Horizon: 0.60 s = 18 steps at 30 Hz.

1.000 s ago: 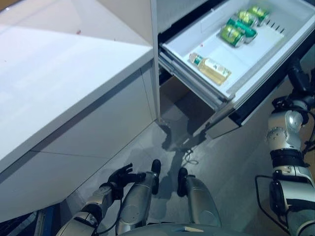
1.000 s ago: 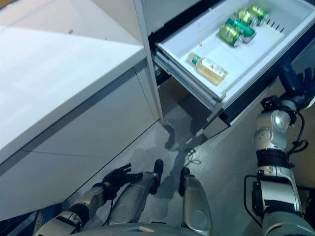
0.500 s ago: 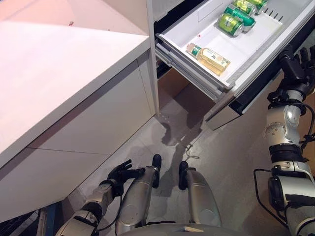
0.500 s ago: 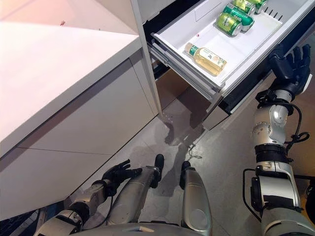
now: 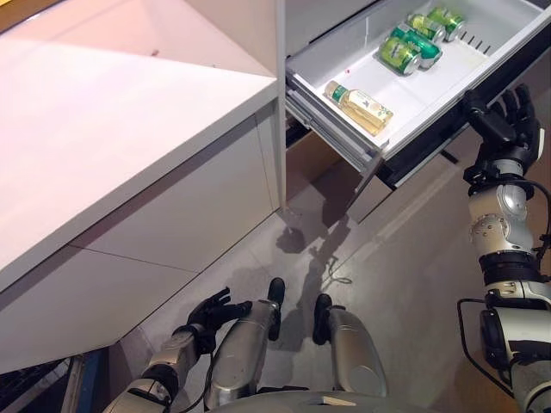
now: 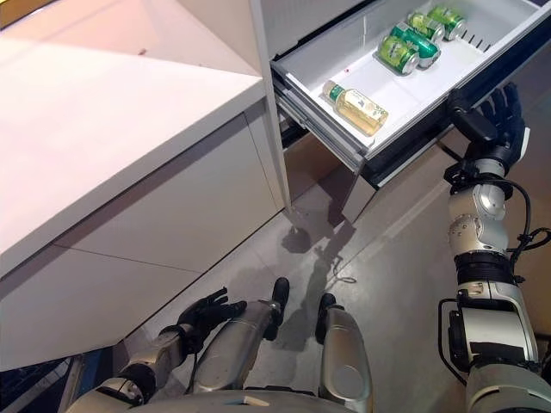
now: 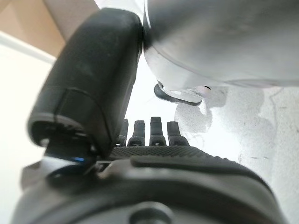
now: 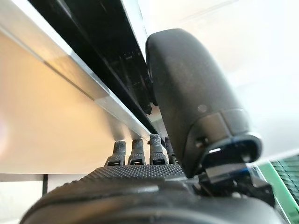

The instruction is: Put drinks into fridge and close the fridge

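Note:
The white fridge drawer (image 5: 435,95) stands pulled out at the upper right. In it lie a clear bottle (image 5: 358,101) of yellow drink with a green cap and green cans (image 5: 411,46) farther back. My right hand (image 5: 504,127) is open with straight fingers, raised against the dark front of the drawer; in the right wrist view its fingers (image 8: 140,152) point at the drawer's front panel (image 8: 56,121). My left hand (image 5: 215,311) hangs low at the lower left, fingers relaxed and empty.
A white counter (image 5: 112,112) fills the upper left, with white cabinet fronts (image 5: 198,215) below it. Grey floor (image 5: 405,284) lies between the cabinets and my right arm.
The drawer has slid partly back in. My right hand has stayed raised against its dark front. The camera has shifted a little. The left hand has stayed low.

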Available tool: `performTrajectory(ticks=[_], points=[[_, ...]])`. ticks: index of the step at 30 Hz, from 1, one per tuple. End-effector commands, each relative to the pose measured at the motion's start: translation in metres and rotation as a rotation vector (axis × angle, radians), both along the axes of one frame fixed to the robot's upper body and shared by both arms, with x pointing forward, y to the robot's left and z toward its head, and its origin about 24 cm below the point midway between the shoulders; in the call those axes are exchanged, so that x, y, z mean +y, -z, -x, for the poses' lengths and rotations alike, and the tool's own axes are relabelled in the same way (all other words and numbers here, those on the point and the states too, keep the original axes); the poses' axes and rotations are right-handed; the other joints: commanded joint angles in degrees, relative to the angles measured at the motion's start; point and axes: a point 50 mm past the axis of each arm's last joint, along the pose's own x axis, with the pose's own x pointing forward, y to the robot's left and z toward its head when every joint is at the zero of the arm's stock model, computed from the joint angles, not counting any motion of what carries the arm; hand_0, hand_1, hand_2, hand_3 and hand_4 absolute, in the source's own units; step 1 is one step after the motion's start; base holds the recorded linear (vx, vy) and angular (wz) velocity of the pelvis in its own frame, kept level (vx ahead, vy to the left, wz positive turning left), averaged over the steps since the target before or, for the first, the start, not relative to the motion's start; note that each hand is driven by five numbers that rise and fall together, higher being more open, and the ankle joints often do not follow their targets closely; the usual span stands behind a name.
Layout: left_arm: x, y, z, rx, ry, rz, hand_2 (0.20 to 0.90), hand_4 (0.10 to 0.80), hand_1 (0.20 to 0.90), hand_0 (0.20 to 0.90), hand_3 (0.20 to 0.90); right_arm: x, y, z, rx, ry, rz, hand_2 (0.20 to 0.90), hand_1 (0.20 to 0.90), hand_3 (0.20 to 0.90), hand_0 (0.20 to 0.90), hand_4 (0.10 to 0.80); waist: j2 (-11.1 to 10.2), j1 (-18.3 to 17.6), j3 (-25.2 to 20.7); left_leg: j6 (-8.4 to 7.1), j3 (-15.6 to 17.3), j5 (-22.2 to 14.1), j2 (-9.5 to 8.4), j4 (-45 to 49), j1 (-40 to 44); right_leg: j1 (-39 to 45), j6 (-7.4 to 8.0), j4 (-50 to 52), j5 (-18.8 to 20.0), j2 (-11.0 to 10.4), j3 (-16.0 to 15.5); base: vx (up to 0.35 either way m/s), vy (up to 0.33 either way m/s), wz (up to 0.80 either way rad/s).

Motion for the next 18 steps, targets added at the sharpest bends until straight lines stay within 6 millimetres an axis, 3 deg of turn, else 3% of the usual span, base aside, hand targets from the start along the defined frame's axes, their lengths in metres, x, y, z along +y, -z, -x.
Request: performTrajectory(ticks=[1, 11, 18], points=[[0.029, 0.012, 0.048, 0.122, 0.02, -0.076, 0.9, 0.8, 0.9, 0.9, 0.9, 0.059, -0.086, -0.028, -0.256, -0.312, 0.202, 0.9, 0.9, 0.9, 0.9, 0.8, -0.81, 6.51, -6.5, 0.79, -1.67, -6.66, -1.08, 3.67, 2.54, 3.01, 0.61, -1.4, 1.69, -1.09, 0.7, 0.116, 0.039, 0.23], [0.049, 0.018, 0.081, 0.224, 0.04, -0.123, 0.9, 0.8, 0.9, 0.9, 0.9, 0.057, -0.07, -0.034, -0.127, -0.353, 0.221, 0.9, 0.9, 0.9, 0.9, 0.8, -2.15, 9.94, -12.1, -0.17, -6.22, -3.04, -0.13, -8.05, 11.24, 12.76, 2.31, -13.04, 4.05, -1.38, -2.96, 0.115, 0.015, 0.28], [0.051, 0.019, 0.088, 0.238, 0.047, -0.123, 0.9, 0.8, 0.9, 0.9, 0.9, 0.054, -0.07, -0.036, -0.101, -0.342, 0.232, 0.9, 0.9, 0.9, 0.9, 0.8, -3.37, 10.73, -15.17, -0.53, -6.61, -1.65, 0.67, -12.04, 13.73, 15.59, 2.92, -17.62, 5.85, -0.95, -4.13, 0.046, 0.01, 0.25]])
